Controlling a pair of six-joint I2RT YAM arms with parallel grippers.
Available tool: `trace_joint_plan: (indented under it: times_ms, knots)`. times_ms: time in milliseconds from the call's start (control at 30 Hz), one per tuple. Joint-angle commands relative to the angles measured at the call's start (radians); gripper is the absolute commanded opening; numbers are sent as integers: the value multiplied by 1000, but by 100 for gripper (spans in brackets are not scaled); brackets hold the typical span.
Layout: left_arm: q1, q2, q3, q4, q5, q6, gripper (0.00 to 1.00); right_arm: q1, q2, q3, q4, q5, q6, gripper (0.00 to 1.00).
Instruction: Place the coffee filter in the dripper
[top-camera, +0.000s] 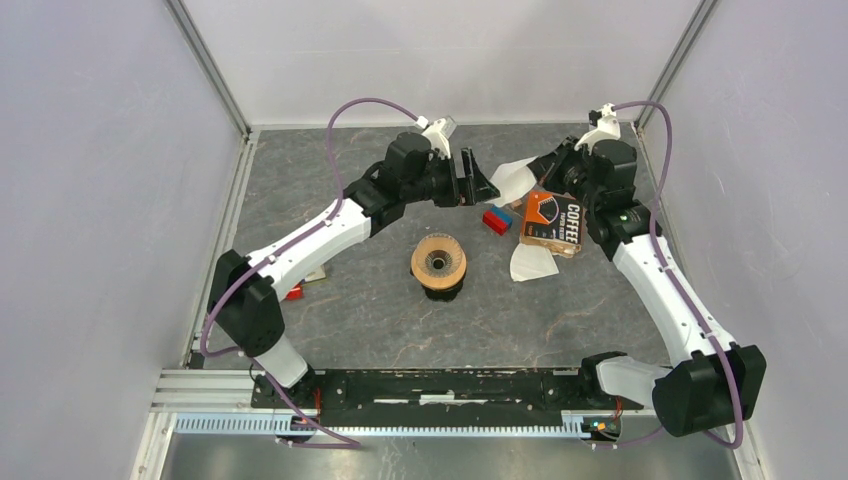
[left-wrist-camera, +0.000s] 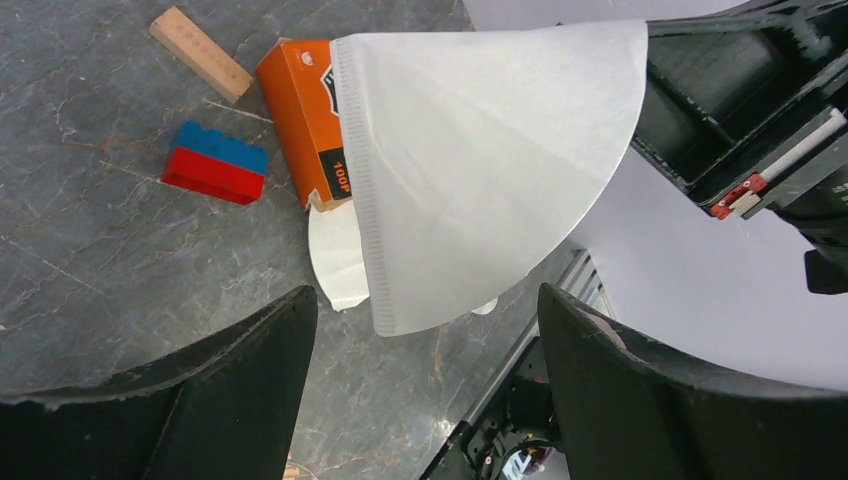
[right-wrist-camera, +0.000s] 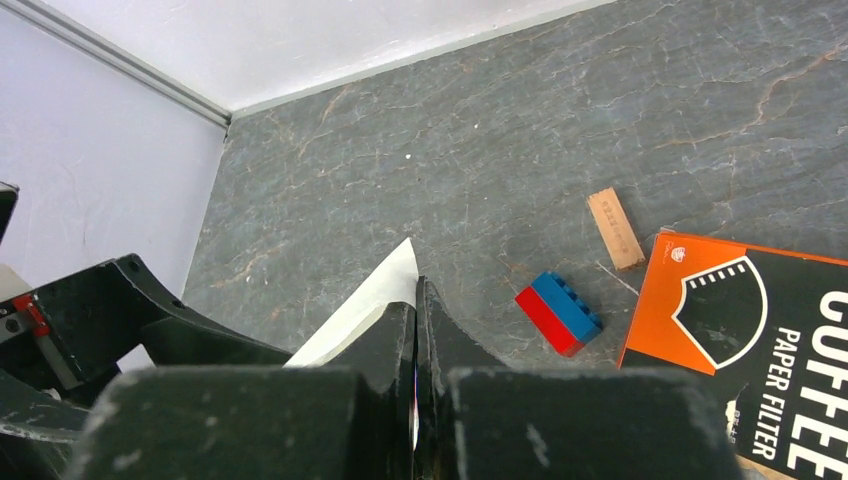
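Transport step: right gripper (right-wrist-camera: 415, 300) clamped on thin white paper coffee filter (left-wrist-camera: 480, 170) in mid-air, well apart from wooden-collared glass dripper (top-camera: 438, 262). Left gripper (left-wrist-camera: 425, 300) gapes, facing it. Next, likely: close left gripper on filter.

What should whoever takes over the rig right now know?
Left gripper: open, facing the filter, not gripping it.
Right gripper: shut on the filter's edge, holding it in the air over the far side of the table.
Dripper: mid-table, nothing in it.
A second filter lies partly under the box; leave it.
Done: filter is lifted.
Left: carry it to the dripper and seat it inside, probably opening it first, since it looks flat.
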Motion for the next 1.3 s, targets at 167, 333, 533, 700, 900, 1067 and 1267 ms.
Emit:
trace_joint_plan:
  times_ms: [167, 333, 533, 700, 900, 1067, 1267]
  knots:
    - [-42, 2, 47, -9, -61, 58, 87, -15, -31, -18, 32, 15, 52, 0]
    - [-47, 33, 78, -47, -103, 65, 83, -18, -32, -31, 37, 3, 62, 0]
    - [-56, 72, 140, -91, -115, 79, 76, -23, -31, -42, 47, -6, 70, 0]
    - [-59, 83, 150, -106, -127, 91, 75, -25, -32, -42, 50, -18, 74, 0]
    - [-71, 80, 125, -91, -127, 99, 78, -29, -34, -40, 55, -22, 77, 0]
    - [-75, 77, 112, -86, -132, 101, 80, -32, -36, -46, 60, -24, 77, 0]
    - [-75, 57, 69, -62, -139, 116, 80, -37, -38, -49, 67, -25, 76, 0]
